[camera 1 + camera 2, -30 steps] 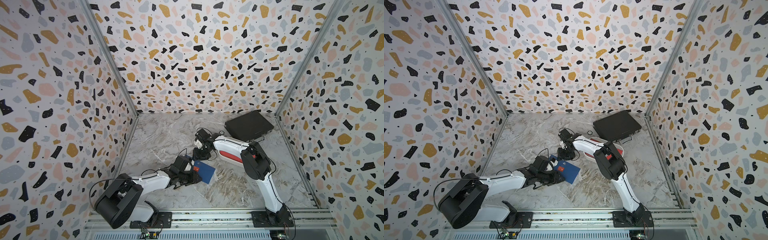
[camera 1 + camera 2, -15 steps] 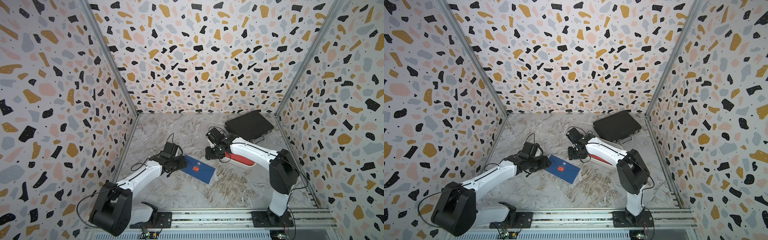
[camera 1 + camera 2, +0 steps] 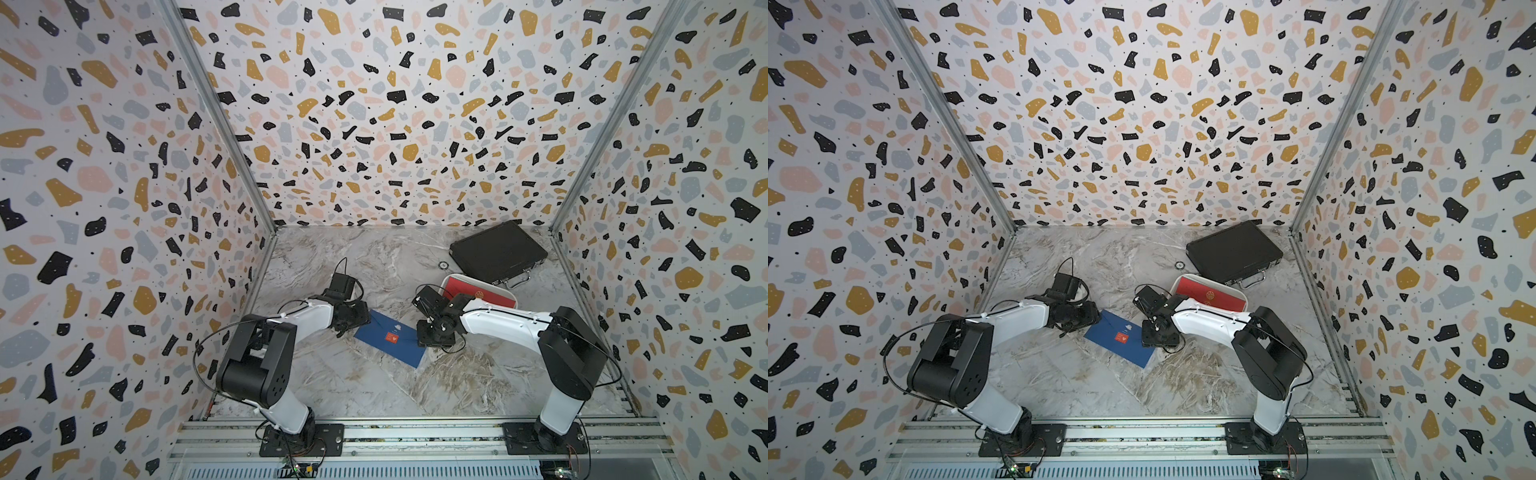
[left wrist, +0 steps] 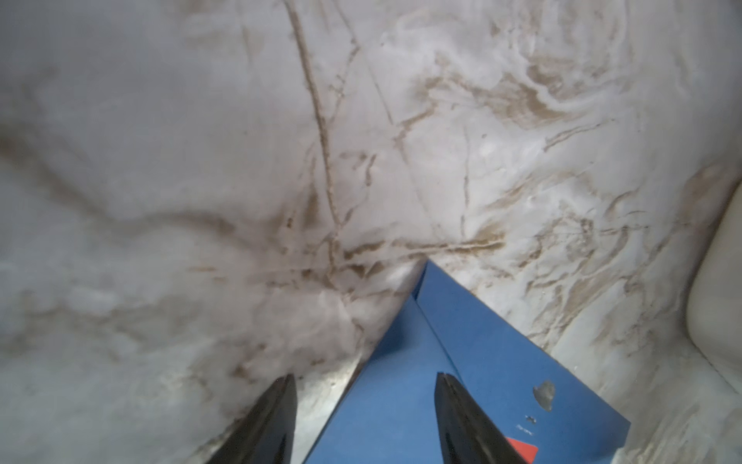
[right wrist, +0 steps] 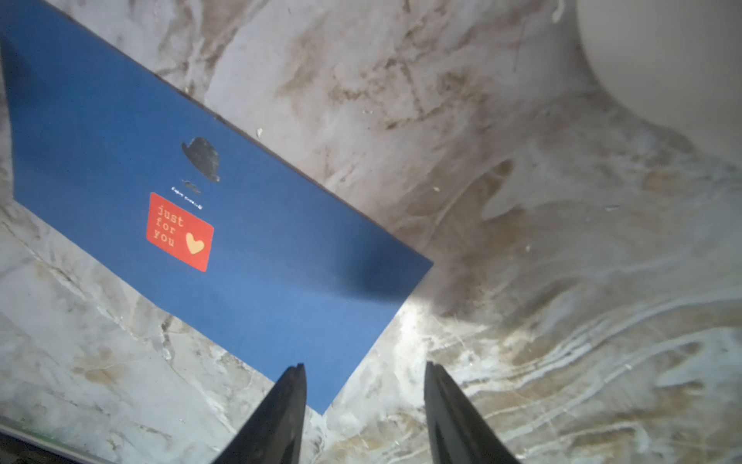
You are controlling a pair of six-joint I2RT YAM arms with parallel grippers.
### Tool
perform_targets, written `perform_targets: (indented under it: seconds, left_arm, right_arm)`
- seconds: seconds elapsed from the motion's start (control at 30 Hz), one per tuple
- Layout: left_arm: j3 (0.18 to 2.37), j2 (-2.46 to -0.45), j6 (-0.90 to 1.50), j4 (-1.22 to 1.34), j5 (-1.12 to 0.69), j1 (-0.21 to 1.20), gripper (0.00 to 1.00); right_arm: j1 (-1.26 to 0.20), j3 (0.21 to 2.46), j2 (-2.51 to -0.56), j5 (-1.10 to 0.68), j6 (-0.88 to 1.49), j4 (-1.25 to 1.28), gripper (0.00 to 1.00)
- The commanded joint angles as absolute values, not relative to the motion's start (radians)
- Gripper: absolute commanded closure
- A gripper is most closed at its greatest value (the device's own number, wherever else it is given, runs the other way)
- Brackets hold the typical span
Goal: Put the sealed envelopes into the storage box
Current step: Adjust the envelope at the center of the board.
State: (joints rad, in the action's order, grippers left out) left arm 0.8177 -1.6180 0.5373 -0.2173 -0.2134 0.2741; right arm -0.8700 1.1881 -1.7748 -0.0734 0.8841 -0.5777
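Navy envelope (image 3: 376,332) flat btwn left tool (image 4: 364,377) & right tool (image 5: 365,364); both released, empty.

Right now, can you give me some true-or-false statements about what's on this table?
1. A red envelope lies in the white box. True.
2. The blue envelope is in the box too. False: it lies on the table, outside the box.
3. The black case stands open. False: it is shut.
4. The left end effector and the right end effector are both open, gripping nothing. True.
5. The blue envelope bears a red sticker with a heart. True.
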Motion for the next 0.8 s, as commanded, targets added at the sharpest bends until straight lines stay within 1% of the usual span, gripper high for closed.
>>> perform_targets:
  seconds: [0.0,0.1,0.27,0.3,0.37,0.47,0.53,0.6,0.67,0.77]
  left_arm:
    - [0.759,-1.634,0.533,-0.218,-0.290,0.273,0.42]
    - [0.687,-1.589,0.560,-0.200,-0.352,0.273,0.43]
    - [0.547,-1.455,0.627,-0.189,-0.430,0.274,0.45]
    - [0.518,-1.432,0.645,-0.155,-0.454,0.277,0.45]
    - [0.466,-1.378,0.695,-0.124,-0.481,0.312,0.45]
    - [0.429,-1.305,0.743,-0.127,-0.458,0.405,0.46]
    - [0.425,-1.267,0.753,-0.161,-0.440,0.437,0.46]
    - [0.434,-1.224,0.737,-0.226,-0.407,0.441,0.46]
    - [0.459,-1.180,0.700,-0.307,-0.337,0.440,0.46]
    - [0.497,-1.173,0.660,-0.351,-0.293,0.441,0.47]
  right_arm:
    - [-0.873,1.207,-1.798,-0.053,0.909,-0.578,0.46]
    - [-0.873,1.224,-1.821,-0.037,0.899,-0.591,0.45]
    - [-0.871,1.240,-1.847,-0.012,0.880,-0.600,0.44]
    - [-0.871,1.243,-1.852,-0.010,0.874,-0.603,0.44]
    - [-0.868,1.252,-1.861,-0.005,0.861,-0.610,0.43]
    - [-0.866,1.266,-1.864,0.016,0.843,-0.635,0.43]
    - [-0.865,1.272,-1.855,0.024,0.836,-0.648,0.42]
    - [-0.865,1.271,-1.841,0.032,0.832,-0.666,0.42]
    - [-0.865,1.258,-1.824,0.046,0.829,-0.676,0.42]
    - [-0.865,1.241,-1.810,0.071,0.832,-0.694,0.41]
